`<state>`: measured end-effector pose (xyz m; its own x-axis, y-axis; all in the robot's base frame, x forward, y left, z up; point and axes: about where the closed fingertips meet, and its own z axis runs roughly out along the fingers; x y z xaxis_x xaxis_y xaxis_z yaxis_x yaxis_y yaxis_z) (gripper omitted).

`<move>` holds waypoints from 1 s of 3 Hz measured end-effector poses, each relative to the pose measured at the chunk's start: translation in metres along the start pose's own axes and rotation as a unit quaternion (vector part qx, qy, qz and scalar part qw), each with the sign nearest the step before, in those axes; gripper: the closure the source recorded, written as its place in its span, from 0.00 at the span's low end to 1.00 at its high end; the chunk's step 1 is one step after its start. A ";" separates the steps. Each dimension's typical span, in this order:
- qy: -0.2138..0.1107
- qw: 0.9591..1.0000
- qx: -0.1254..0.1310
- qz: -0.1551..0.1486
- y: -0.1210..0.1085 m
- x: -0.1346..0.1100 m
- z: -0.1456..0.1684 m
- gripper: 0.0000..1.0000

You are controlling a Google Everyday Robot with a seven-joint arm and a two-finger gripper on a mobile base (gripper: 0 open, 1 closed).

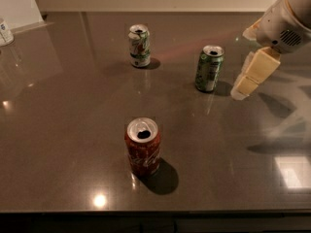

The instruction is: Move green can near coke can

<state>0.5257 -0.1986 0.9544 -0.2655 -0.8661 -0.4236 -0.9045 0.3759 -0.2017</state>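
The green can (209, 68) stands upright on the dark table (68, 130), right of the middle and towards the back. The coke can (143, 146) stands upright near the front edge, well apart from the green can. My gripper (242, 89) hangs from the white arm (284, 25) at the right. Its tip is a short way right of the green can, well above the table, and does not touch the can. It holds nothing.
A mostly white can with green and red markings (139, 45) stands upright at the back, left of the green can. A small white container (5, 31) sits at the far left edge. A pale wall runs along the back.
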 end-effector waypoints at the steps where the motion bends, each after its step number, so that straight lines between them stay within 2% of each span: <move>1: -0.034 0.999 0.006 0.008 -0.019 -0.010 0.021 0.00; 3: -0.093 0.995 0.014 0.021 -0.050 -0.031 0.052 0.00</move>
<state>0.5970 -0.1737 0.9314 -0.2340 -0.7743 -0.5880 -0.8837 0.4216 -0.2035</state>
